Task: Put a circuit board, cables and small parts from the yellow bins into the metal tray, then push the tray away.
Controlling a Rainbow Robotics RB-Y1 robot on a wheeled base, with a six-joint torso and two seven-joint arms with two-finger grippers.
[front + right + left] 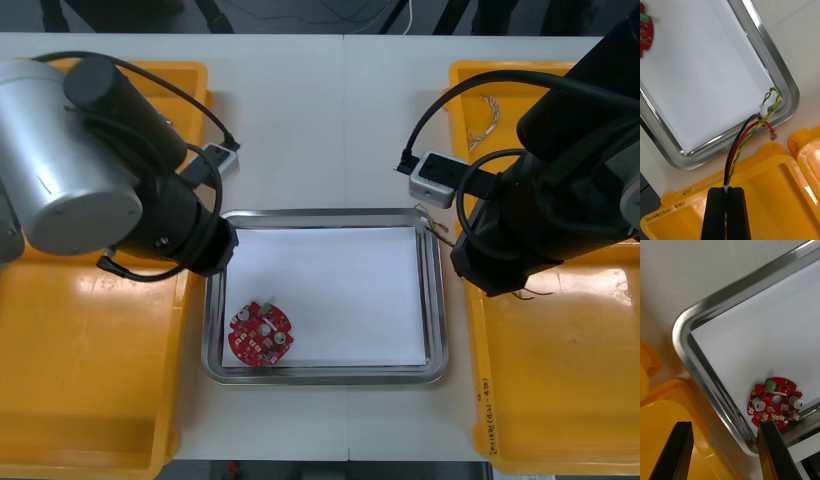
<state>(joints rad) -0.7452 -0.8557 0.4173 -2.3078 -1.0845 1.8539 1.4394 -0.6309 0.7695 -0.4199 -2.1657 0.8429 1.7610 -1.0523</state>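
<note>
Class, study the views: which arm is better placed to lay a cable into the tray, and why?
The right. The right pincer is shut on a red, yellow and black cable whose free end hangs at the tray corner. The left pincer is open and empty over the tray's left edge.

The white inside of the metal tray (432, 300) is mostly free; only the circuit board (261, 334) lies in its near left corner. The cable (748, 138), pinched in the right tool (728, 190), hangs across the far right corner rim.
</note>
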